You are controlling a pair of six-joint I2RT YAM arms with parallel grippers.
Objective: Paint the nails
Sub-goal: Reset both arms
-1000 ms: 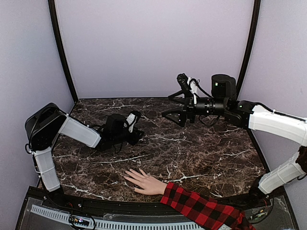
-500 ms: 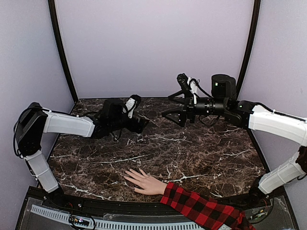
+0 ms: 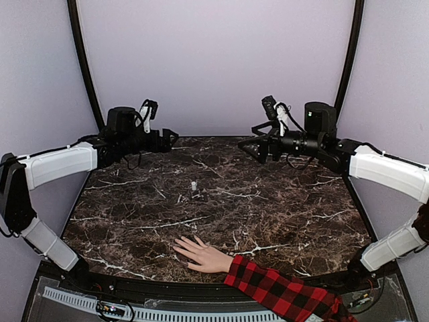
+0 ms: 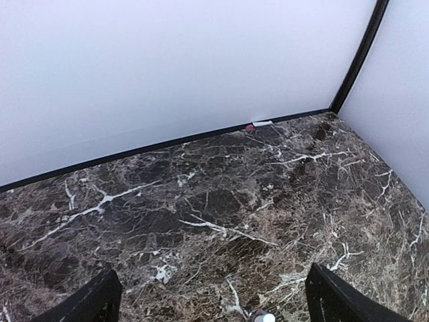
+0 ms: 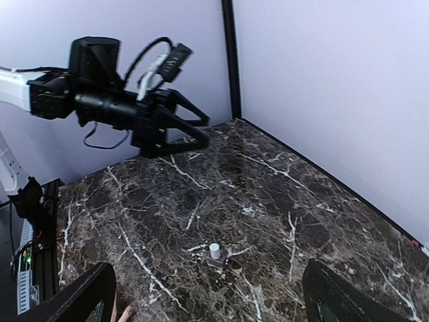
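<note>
Nails [image 3: 176, 249]: too small from above to tell colour or coat. Sleeve [image 3: 281, 294] cut by the bottom edge.

Left wrist view: bottle [image 4: 264, 318] shows only its cap at the bottom edge; left fingers [image 4: 87, 303] cropped there too. Pink-white scrap [image 4: 258, 124] by the far wall, too small to identify.

Right wrist view: hand [image 5: 125, 312] is just a sliver at the bottom edge.

Small white-capped bottle [image 3: 194, 186] upright near middle of dark, white-veined marble tabletop [image 3: 281, 215]. Pale lavender walls [image 3: 214, 60] behind, black corner posts [image 3: 86, 74], tiny pink-and-white tag [image 4: 258, 125] at back edge.
</note>
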